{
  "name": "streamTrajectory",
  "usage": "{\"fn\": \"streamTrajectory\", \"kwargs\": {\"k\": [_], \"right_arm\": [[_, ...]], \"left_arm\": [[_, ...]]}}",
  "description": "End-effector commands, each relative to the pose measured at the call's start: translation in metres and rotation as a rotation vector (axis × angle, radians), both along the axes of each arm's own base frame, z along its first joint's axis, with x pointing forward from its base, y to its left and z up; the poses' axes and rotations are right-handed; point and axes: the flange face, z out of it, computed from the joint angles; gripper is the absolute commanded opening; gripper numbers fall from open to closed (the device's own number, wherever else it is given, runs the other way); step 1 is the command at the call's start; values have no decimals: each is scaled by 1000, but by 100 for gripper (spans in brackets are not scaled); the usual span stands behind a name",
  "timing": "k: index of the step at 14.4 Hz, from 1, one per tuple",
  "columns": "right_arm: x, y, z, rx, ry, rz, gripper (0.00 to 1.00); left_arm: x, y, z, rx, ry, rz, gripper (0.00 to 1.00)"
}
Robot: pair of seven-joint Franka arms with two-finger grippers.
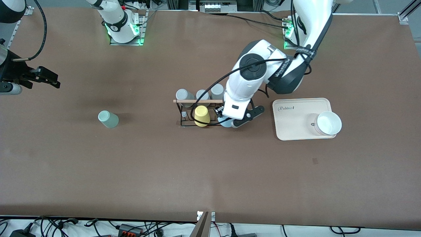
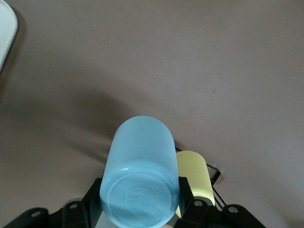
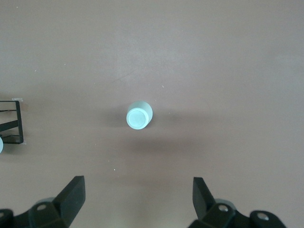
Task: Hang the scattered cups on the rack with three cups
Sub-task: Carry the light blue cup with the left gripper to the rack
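Light blue cup (image 2: 140, 171), plain, between black fingers (image 2: 187, 192). Yellow cup (image 1: 201, 115) on the black wire rack (image 1: 184, 113), whose top rod is light wood; three grey cups (image 1: 200, 94) at the rack's 12 o'clock. Pale mint green cup (image 1: 108, 119) at the rack's 9 o'clock. Beige tray (image 1: 296, 126) with dark lettering at 3 o'clock, carrying a white mug (image 1: 328, 122). Brown table (image 1: 210, 171).

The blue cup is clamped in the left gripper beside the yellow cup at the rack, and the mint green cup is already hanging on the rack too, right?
Not quite. The blue cup is clamped in the left gripper beside the yellow cup at the rack, but the front view shows the mint green cup standing on the table toward the right arm's end, away from the rack. The open right gripper hangs above it.
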Motion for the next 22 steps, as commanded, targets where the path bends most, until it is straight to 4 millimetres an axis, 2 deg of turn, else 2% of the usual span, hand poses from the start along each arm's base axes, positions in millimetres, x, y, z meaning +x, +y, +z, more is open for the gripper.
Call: {"fn": "streamTrajectory", "kwargs": {"k": [1, 5, 13, 18, 21, 22], "right_arm": [[-5, -1, 1, -10, -5, 4, 100], [-4, -2, 1, -10, -3, 2, 100], [-4, -3, 0, -11, 0, 1, 100], [-3, -3, -2, -13, 2, 2, 100], [-3, -3, -3, -13, 3, 2, 100], [-3, -3, -3, -13, 3, 2, 100]], "left_arm": [[-4, -19, -8, 2, 29, 9, 41], [-10, -31, -33, 16, 54, 4, 41], [-13, -40, -79, 41, 98, -12, 42], [-12, -40, -93, 43, 103, -12, 42], [-12, -41, -97, 45, 107, -13, 50], [-12, -41, -97, 45, 107, -13, 61]]}}
